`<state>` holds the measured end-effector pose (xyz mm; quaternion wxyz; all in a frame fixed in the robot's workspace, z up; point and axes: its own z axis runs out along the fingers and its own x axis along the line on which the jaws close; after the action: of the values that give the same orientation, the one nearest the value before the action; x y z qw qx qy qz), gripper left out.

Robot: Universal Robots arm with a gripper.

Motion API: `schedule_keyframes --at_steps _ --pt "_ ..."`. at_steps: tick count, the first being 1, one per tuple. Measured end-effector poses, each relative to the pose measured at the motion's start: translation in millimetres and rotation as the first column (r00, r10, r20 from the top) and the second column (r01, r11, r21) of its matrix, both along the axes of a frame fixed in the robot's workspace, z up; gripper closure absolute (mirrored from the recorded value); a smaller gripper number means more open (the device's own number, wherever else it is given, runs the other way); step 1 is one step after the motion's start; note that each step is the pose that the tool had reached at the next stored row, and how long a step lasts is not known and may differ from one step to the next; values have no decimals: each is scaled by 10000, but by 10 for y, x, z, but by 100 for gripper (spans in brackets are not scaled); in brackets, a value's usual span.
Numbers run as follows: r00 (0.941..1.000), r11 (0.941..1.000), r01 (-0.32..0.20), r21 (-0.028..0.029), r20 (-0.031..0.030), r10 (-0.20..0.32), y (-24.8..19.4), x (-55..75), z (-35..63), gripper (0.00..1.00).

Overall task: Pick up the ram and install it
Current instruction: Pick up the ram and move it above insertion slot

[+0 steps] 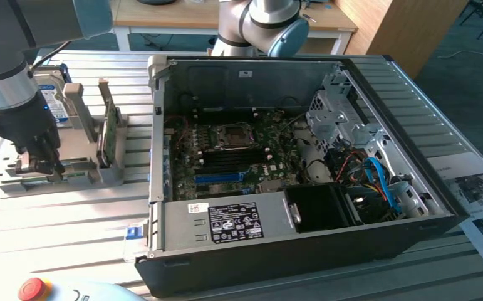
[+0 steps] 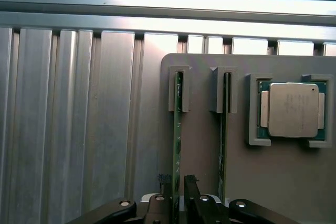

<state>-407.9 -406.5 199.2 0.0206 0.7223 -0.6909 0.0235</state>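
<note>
On the slatted table [image 1: 57,213] the open computer case [image 1: 308,263] lies with its motherboard [image 1: 233,157] exposed. At the exterior view's left, apart from the case, sits the grey holder [image 2: 273,182].

We judge the work to be at the pick-up step. The pincer [image 2: 178,182] hangs low over that holder, jaws spread and gripping nothing, one on each side of the ram [image 2: 177,129], which stands on edge in its slot. Whether the fingers [image 2: 191,184] touch the board we cannot tell. A second stick [image 2: 226,129] stands just beside it, and the processor [image 2: 291,109] lies in its own pocket further along.

As we see it, the next move calls for a square squeeze on the ram's flat faces and a straight pull out of the slot, clear of the neighbouring stick.
</note>
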Motion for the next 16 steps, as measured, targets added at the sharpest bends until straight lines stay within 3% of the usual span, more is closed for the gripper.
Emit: schedule_keyframes --at_steps 10,11,13,16 --pt "10000 10000 0 0 0 0 0 0 0 78" --pt "10000 10000 0 -2 0 0 0 0 0 84" --pt "10000 10000 -1 0 0 1 0 0 0 88" --pt "10000 10000 0 0 -1 0 0 0 0 88"
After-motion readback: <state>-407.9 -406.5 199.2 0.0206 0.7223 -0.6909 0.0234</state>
